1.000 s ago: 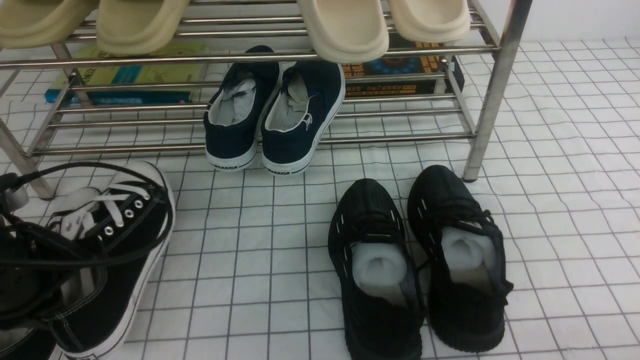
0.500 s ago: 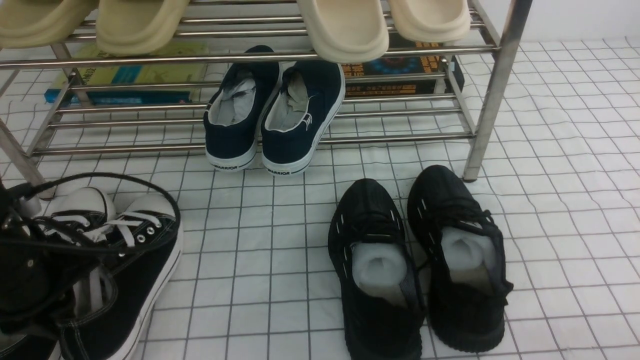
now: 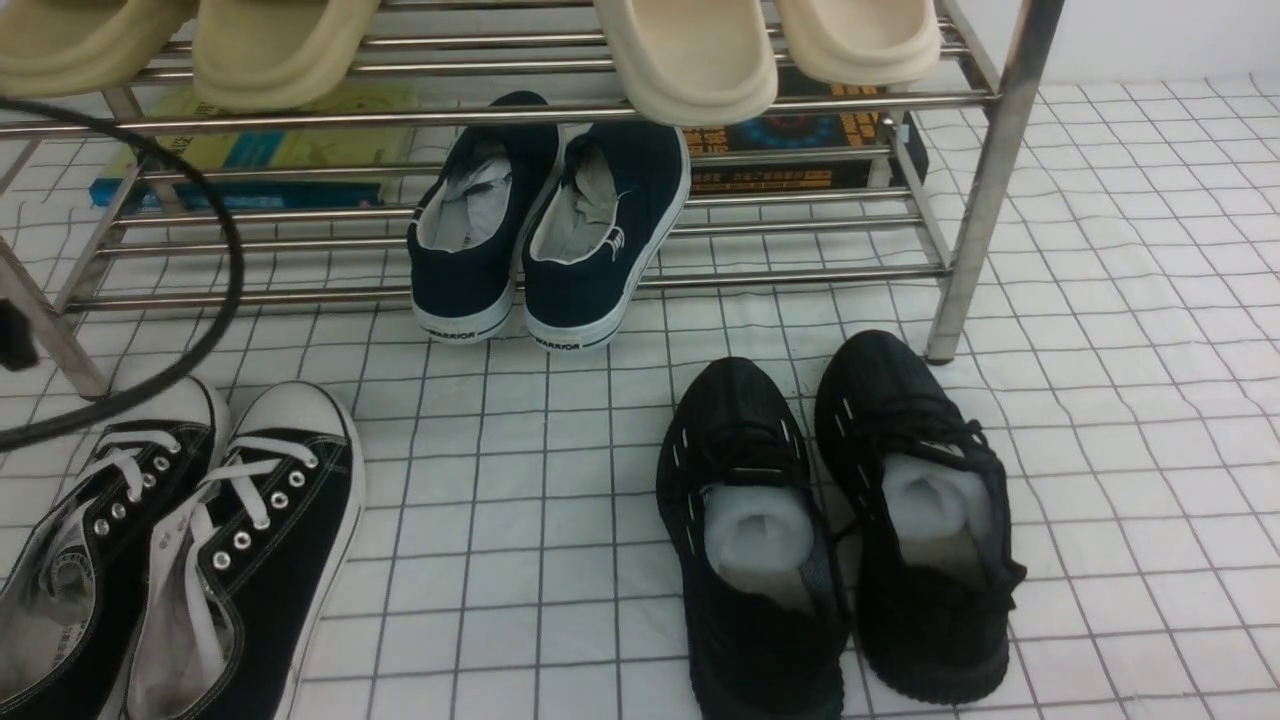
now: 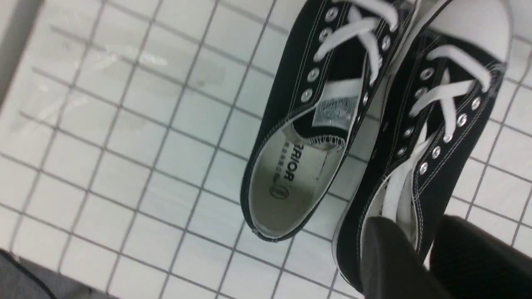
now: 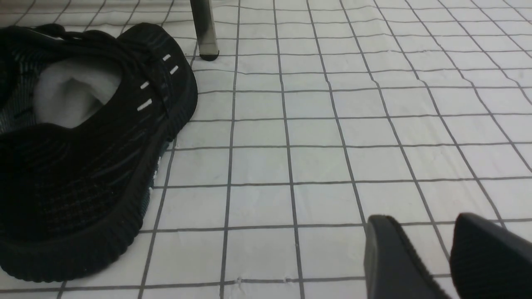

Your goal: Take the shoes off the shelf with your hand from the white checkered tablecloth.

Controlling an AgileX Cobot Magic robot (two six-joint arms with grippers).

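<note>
The shoes (image 3: 200, 540), black canvas lace-ups with white toe caps, lie side by side on the white checkered tablecloth (image 3: 500, 520) at the front left, in front of the chrome shelf (image 3: 800, 275). In the left wrist view the shoes (image 4: 374, 124) lie below my left gripper (image 4: 422, 232). Its fingers stand apart above one shoe's heel end and grip nothing. From the front only that arm's black cable (image 3: 225, 270) shows. My right gripper (image 5: 419, 232) hangs open over bare cloth, with nothing between its fingers.
Navy slip-ons (image 3: 545, 230) rest on the shelf's lower tier. All-black knit sneakers (image 3: 840, 520) stand on the cloth at the front right, near the shelf leg (image 3: 985, 190). Beige slippers (image 3: 690, 60) sit on the top tier. Books (image 3: 250, 150) lie behind the rack.
The canvas shoes, lifted and tilted a second ago, have come down flat on the cloth. My left gripper has opened, let them go and risen out of the front view.
</note>
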